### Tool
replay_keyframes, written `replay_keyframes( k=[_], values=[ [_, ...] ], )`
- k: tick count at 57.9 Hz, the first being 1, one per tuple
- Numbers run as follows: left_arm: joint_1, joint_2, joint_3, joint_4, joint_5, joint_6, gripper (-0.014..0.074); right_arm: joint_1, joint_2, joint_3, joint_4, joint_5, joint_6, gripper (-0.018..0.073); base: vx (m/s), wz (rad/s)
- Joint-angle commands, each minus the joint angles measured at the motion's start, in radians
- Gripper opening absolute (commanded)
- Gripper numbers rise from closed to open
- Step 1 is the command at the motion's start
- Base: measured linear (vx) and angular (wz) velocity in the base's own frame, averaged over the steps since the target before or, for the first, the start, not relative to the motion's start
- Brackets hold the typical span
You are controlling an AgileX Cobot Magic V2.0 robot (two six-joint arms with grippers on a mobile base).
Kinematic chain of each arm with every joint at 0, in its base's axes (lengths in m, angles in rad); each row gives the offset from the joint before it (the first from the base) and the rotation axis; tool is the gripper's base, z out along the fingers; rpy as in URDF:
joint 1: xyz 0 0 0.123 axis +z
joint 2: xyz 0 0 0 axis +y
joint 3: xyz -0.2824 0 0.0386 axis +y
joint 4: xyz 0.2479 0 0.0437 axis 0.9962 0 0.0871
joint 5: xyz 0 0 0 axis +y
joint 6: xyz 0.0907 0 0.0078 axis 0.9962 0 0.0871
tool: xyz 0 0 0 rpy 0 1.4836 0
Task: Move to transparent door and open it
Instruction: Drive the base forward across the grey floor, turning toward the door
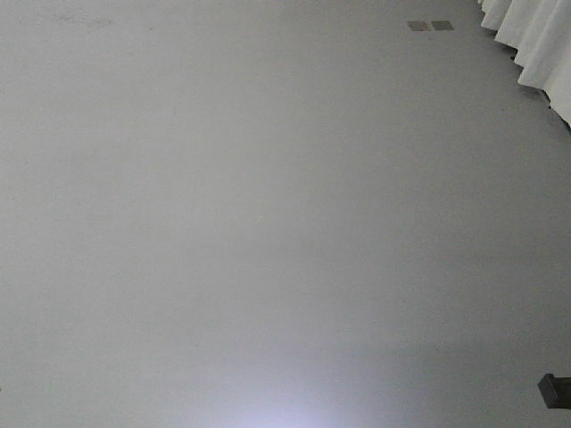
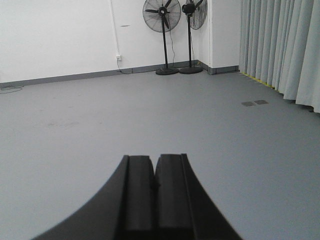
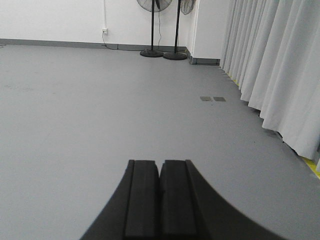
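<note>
The transparent door is out of view in every frame. My left gripper (image 2: 154, 157) is shut and empty, pointing out over bare grey floor toward a far white wall. My right gripper (image 3: 160, 162) is shut and empty, pointing the same way over the floor. The front view shows mostly grey floor (image 1: 268, 223).
Two black pedestal fans (image 2: 162, 35) stand at the far wall corner, also in the right wrist view (image 3: 152, 30). Pale curtains (image 3: 280, 75) run along the right side (image 2: 280, 45) (image 1: 535, 45). Two small floor plates (image 1: 430, 25) lie near the curtains. A dark part (image 1: 555, 390) shows at lower right.
</note>
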Motion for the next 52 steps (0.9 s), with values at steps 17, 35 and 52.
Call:
replay_keyframes(
  k=[17,35,52],
  values=[
    [-0.003,0.007,0.030,0.003,-0.084,-0.004,-0.0006,-0.005,-0.015,0.014,-0.007,-0.082,-0.002,-0.0008,0.00,0.00],
    [-0.003,0.007,0.030,0.003,-0.084,-0.004,-0.0006,-0.005,-0.015,0.014,-0.007,-0.082,-0.002,-0.0008,0.00,0.00],
    [-0.003,0.007,0.030,0.003,-0.084,-0.004,-0.0006,-0.004,-0.015,0.014,-0.007,-0.082,-0.002,-0.0008,0.00,0.00]
  ],
)
